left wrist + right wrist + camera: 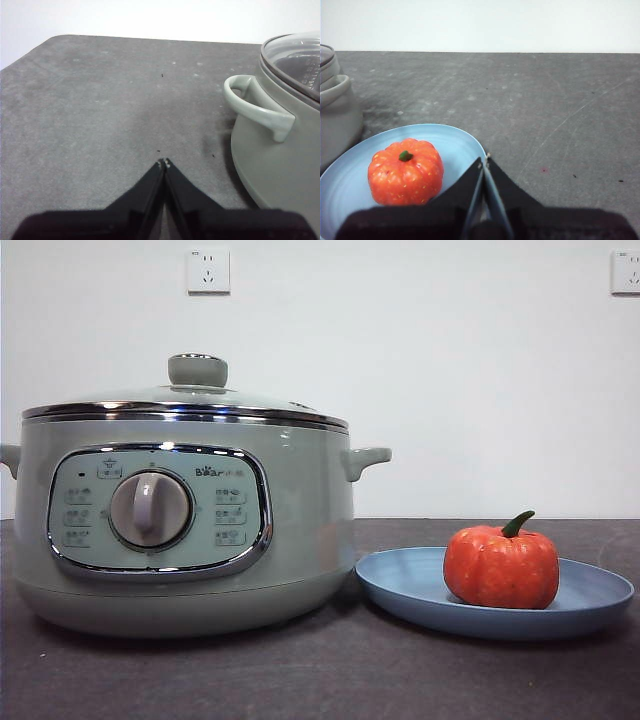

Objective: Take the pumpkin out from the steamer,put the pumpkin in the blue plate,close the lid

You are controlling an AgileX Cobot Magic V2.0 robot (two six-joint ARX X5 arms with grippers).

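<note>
The orange-red pumpkin [501, 566] [405, 172] sits upright on the blue plate [400, 585] [460, 145], to the right of the steamer [180, 530] [280, 150] [335, 115]. The lid [190, 390] [295, 57] rests on the steamer, knob up. My left gripper [163, 162] is shut and holds nothing, above bare table beside the steamer's side handle [255, 107]. My right gripper [484, 159] is shut and empty, just beside the plate's rim and apart from the pumpkin. Neither arm shows in the front view.
The dark grey table [300, 680] runs out to a white wall with two sockets [208, 270]. The steamer's other handle [365, 460] points toward the plate, and the plate's rim nearly touches the pot's base.
</note>
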